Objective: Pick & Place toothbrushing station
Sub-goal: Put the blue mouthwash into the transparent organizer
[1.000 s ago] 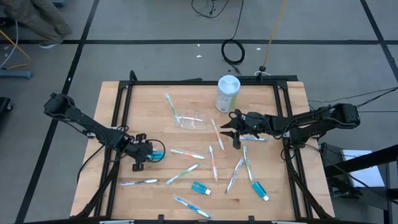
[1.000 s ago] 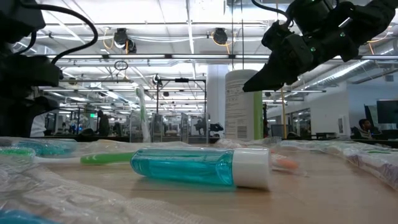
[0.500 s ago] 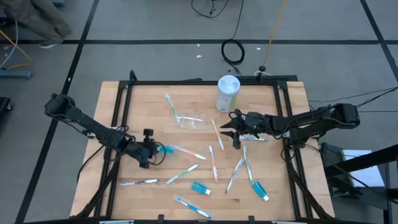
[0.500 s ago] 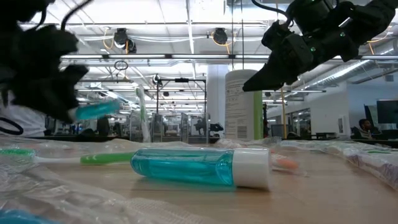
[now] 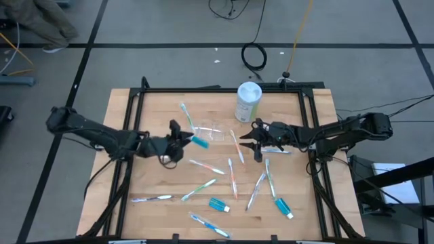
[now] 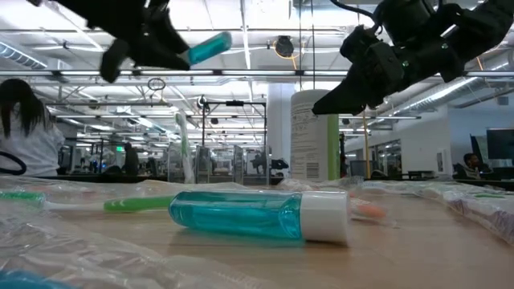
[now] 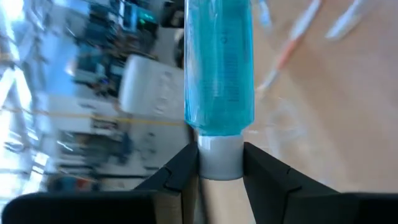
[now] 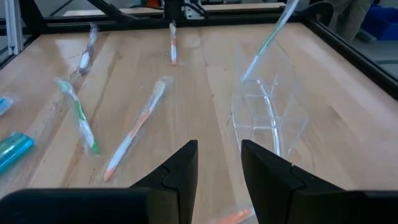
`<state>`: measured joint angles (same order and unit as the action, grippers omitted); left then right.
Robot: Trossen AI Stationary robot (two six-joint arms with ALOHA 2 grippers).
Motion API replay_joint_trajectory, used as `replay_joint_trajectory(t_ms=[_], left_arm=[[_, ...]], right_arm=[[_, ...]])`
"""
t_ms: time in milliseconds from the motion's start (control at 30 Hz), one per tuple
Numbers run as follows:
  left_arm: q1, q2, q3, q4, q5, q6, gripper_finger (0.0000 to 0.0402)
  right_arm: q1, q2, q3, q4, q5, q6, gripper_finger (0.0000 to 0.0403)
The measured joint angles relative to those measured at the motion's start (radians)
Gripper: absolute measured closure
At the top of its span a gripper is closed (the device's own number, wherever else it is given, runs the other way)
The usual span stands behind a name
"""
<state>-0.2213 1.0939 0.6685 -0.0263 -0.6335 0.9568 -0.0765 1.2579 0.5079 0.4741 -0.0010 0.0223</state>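
Nearest me a blue toothpaste tube (image 6: 257, 215) lies on the bench (image 5: 156, 122). My left end effector (image 5: 180, 139) holds another toothpaste tube (image 5: 200, 142) aloft beside the clear cup (image 5: 210, 131). My right end effector (image 5: 249, 140) hovers, fingers apparently narrow and empty.

A white-and-green canister (image 5: 248, 102) stands upright (far table (image 5: 156, 115) edge).

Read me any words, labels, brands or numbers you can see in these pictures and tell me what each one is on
None can be read.
Canister: faint print, too blurred to read.
Toothpaste tube held by the left gripper: faint marks, illegible.
Toothpaste tube lying on the table: no readable label.
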Motion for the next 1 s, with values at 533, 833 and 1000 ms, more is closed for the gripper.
replay_joint_trajectory(t_ms=[533, 833, 1000], left_arm=[[0.19, 0.249, 0.038, 0.173, -0.079, 0.818, 0.0289], [0.242, 0.331, 0.038, 0.263, -0.138, 0.989, 0.0289], [0.28, 0.34, 0.038, 0.271, -0.153, 1.131, 0.0289]], right_arm=[[0.0, 0.0, -0.141, 0.284, 0.003, 0.018, 0.0289], [0.0, 0.0, -0.142, 0.282, 0.0, 0.018, 0.0289], [0.0, 0.0, -0.142, 0.284, 0.0, 0.018, 0.0289]])
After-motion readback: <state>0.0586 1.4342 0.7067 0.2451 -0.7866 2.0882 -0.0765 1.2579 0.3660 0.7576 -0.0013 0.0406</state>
